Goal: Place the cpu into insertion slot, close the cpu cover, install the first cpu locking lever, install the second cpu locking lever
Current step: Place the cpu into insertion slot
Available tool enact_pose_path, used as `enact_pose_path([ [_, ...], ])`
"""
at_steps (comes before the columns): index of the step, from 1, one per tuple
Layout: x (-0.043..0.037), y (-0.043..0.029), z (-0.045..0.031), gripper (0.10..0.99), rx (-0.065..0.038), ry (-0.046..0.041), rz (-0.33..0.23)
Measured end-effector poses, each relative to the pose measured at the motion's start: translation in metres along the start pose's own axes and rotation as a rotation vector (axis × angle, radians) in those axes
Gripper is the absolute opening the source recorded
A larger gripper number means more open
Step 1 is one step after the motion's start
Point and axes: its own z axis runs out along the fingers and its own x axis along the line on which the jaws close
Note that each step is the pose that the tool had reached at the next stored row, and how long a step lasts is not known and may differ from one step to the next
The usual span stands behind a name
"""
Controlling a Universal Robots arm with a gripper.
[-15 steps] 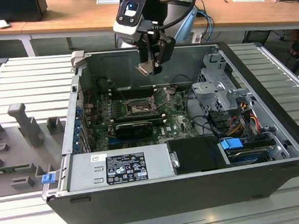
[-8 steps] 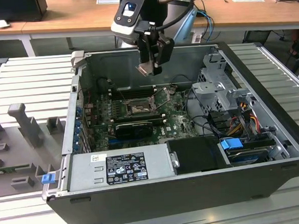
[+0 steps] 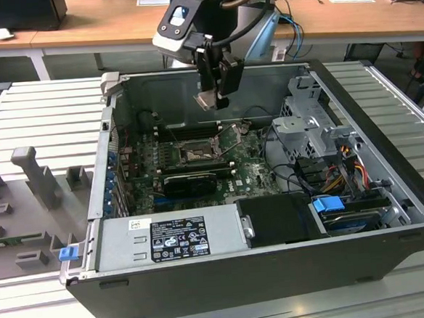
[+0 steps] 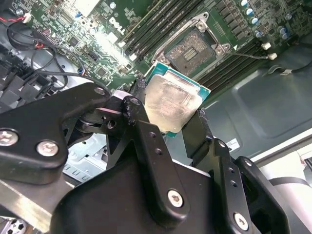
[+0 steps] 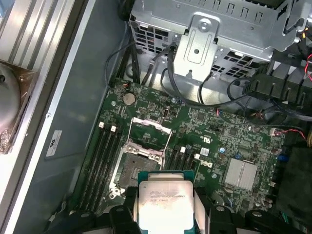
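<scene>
Fingers (image 4: 139, 119) grip the cpu (image 4: 173, 102) by two opposite edges (half closed); we find the insertion slot (image 5: 141, 161) open on the motherboard (image 5: 195, 127) beneath them, case walls (image 3: 164, 97) well apart.

Silver-grey cpu (image 4: 171, 97), green motherboard (image 5: 209, 137), black claw (image 4: 169, 111), grey case (image 3: 242, 280)

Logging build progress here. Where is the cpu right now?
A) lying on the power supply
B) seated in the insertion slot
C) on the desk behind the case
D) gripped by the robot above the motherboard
D: the cpu is clamped in the jaws of the gripper, up above the bare insertion slot.
</scene>
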Motion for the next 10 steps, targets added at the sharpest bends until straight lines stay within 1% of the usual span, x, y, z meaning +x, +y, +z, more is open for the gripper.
enact_pose_path([
  [6,-0.0001,-0.0002,0.0033,0.541,0.000,-0.0005,0.006],
  [8,-0.0002,-0.0004,0.0050,0.541,-0.001,-0.0024,0.029],
  [10,-0.0002,-0.0006,0.0073,0.541,-0.002,-0.0074,0.084],
])
